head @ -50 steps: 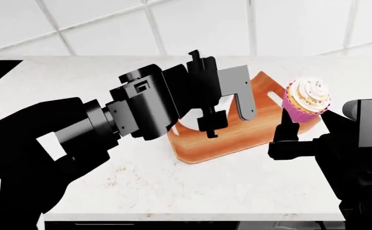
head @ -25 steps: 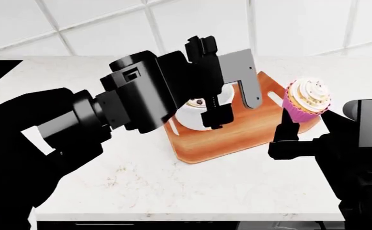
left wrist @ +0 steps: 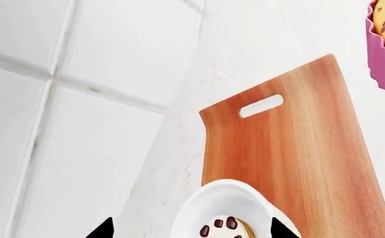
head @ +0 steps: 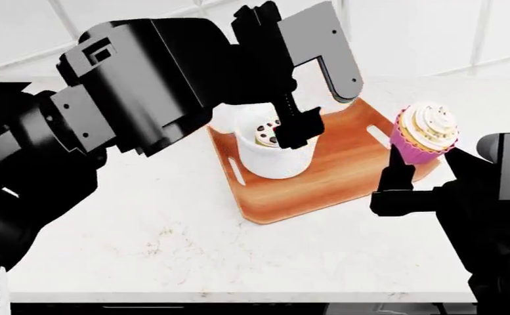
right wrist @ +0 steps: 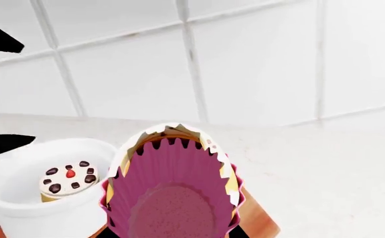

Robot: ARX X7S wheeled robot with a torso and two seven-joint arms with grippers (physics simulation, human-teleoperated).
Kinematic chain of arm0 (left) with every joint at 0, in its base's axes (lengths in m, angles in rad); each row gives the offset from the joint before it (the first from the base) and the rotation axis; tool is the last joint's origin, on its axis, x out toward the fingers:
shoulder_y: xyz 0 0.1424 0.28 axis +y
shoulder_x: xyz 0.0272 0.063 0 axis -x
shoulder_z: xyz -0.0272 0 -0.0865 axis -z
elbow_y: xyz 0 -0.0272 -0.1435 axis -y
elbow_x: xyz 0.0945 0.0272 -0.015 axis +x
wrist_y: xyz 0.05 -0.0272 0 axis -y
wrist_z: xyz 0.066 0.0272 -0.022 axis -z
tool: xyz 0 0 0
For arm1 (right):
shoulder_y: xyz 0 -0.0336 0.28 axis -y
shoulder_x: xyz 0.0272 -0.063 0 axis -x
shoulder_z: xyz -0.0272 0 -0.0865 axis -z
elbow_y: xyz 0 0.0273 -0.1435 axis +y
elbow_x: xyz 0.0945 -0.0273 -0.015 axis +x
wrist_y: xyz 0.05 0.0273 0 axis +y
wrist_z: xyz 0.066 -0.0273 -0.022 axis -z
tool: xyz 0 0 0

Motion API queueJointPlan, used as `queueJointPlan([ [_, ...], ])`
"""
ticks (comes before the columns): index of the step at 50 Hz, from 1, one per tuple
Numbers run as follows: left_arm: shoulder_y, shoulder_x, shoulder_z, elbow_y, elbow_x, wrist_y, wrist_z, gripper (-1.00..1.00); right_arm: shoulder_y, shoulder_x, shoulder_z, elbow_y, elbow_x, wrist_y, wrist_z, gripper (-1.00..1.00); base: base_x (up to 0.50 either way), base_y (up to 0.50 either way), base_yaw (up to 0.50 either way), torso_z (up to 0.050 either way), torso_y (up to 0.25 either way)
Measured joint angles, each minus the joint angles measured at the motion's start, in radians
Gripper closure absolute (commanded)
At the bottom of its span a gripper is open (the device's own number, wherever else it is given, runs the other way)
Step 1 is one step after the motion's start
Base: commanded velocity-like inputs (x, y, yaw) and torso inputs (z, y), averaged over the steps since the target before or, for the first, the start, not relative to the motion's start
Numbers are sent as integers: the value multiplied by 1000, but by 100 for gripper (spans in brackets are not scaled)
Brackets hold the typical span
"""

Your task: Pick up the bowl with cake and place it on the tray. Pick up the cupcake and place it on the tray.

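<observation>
The white, thick-walled bowl (head: pixel 277 154) sits on the left part of the orange-brown wooden tray (head: pixel 342 172), holding a small yellow cake (head: pixel 269 133) with white icing, dark dots and a red berry. The left gripper (head: pixel 312 98) hangs just above the bowl, spread apart and grasping nothing. The right gripper (head: pixel 421 172) clasps the pink-wrapped cupcake (head: pixel 423 134), raised over the tray's right end.

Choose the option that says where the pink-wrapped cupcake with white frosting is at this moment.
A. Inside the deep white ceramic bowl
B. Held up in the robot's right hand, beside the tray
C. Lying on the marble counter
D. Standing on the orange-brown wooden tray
B: the pink-wrapped cupcake sits raised between the fingers of the right hand, off the orange-brown wooden tray where the deep white ceramic bowl stands.
</observation>
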Motion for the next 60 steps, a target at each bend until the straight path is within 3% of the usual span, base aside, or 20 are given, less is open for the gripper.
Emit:
queueJointPlan([
  [14, 13, -77, -110, 40, -35, -54, -149, -100, 3, -12, 12, -2, 7, 8, 2, 100, 0, 0, 0, 0, 0],
  [26, 100, -203, -277, 256, -151, -146, -387, -100, 6, -35, 26, 16, 19, 9, -5, 100, 0, 0, 0, 0, 0],
  [39, 208, -305, -456, 482, -291, -196, -626, -100, -2, -124, 54, 127, 66, -6, -46, 100, 0, 0, 0, 0, 0],
  [60, 323, -390, -602, 662, -401, -199, -836, -100, -57, -287, 86, 373, 162, -23, -136, 100, 0, 0, 0, 0, 0],
])
